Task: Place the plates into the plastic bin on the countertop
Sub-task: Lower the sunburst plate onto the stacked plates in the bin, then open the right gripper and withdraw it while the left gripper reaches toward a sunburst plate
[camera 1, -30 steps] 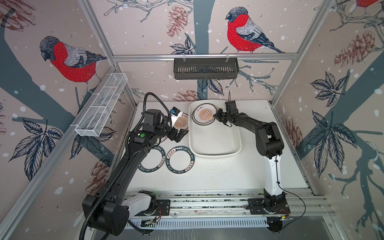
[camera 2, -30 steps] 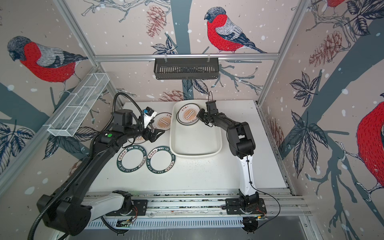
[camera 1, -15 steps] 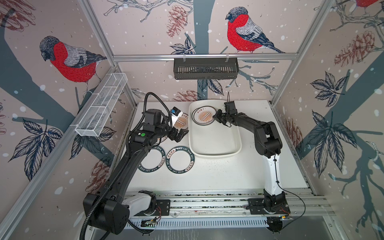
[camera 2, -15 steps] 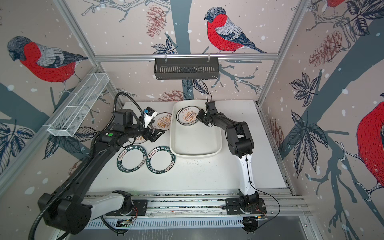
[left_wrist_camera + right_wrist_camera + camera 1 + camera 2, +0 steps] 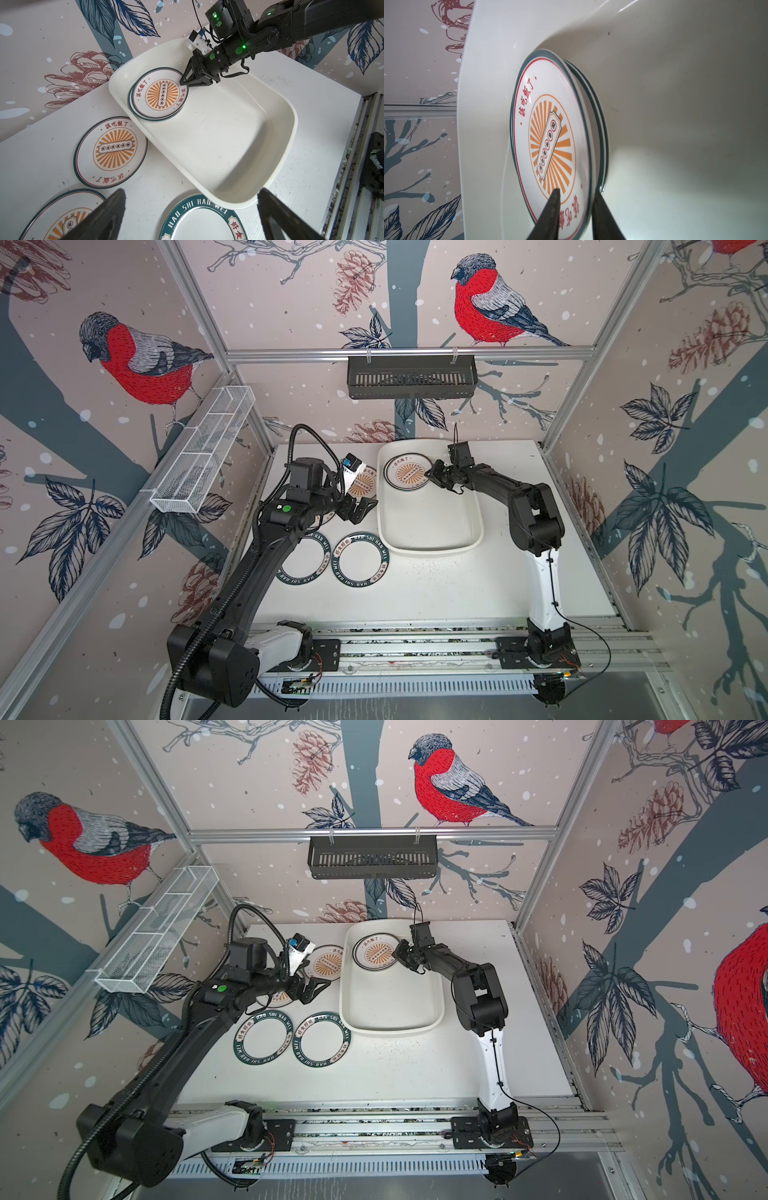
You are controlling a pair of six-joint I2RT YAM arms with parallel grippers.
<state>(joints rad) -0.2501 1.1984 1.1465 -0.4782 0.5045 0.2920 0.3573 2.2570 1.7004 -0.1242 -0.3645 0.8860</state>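
The plastic bin lies on the countertop. In its far left corner sits a short stack of plates with an orange sunburst plate on top. My right gripper straddles that top plate's rim, jaws apart. Left of the bin lie two sunburst plates and two green-rimmed plates. My left gripper hangs open and empty above them.
A black slotted basket hangs on the back rail. A white wire-mesh basket hangs on the left wall. Aluminium framing runs along the front edge, carrying both arm bases. Walls close in on three sides.
My right gripper's jaws have parted around the top plate's rim in the bin. Neither arm has shifted noticeably.
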